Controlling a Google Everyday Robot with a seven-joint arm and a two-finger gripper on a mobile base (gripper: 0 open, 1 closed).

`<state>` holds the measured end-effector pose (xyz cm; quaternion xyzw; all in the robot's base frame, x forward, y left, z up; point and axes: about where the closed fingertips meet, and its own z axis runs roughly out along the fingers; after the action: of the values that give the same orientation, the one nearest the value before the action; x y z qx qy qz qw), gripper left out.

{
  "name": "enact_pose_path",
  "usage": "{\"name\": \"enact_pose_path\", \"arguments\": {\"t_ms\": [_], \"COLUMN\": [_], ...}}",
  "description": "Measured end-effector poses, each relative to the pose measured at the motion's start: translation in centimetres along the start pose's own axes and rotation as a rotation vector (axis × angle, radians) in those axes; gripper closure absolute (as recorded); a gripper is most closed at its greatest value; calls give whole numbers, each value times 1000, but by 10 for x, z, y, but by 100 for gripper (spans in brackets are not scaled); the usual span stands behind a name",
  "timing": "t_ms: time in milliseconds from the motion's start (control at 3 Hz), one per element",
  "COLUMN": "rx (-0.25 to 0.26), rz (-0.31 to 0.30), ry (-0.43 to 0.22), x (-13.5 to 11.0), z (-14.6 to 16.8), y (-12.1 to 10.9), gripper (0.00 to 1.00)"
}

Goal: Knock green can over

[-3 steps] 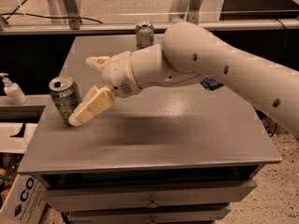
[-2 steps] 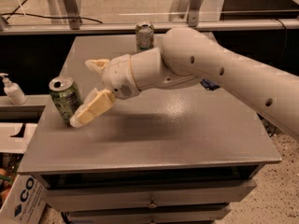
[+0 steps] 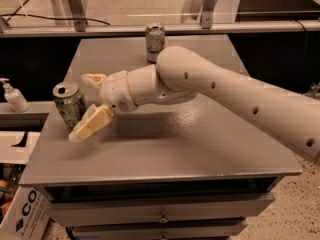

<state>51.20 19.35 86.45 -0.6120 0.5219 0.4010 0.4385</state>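
Observation:
The green can (image 3: 68, 105) stands upright near the left edge of the grey table (image 3: 180, 149); it has a shiny green body and a silver top with an open pull-tab hole. My gripper (image 3: 81, 106) is open right beside the can on its right. The lower finger (image 3: 92, 124) reaches down to the can's base but is still a little in front of it. The upper finger (image 3: 93, 79) sits to the right of the can's top. The white arm stretches in from the right across the table.
A mostly white and silver can (image 3: 155, 42) stands at the table's back edge. A soap dispenser (image 3: 13, 97) sits on a lower shelf to the left. A cardboard box (image 3: 21, 216) is on the floor at lower left. Drawers are under the tabletop.
My gripper has moved a little left and down, closer to the green can. The can still stands in the same place.

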Motion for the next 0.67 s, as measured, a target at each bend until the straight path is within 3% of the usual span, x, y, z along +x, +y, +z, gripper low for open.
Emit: {"name": "enact_pose_path", "arguments": {"t_ms": [667], "rx": [1], "rz": [13], "ry": [-20], "x": [19], "z": [14], "y": [0], "gripper": [41]}}
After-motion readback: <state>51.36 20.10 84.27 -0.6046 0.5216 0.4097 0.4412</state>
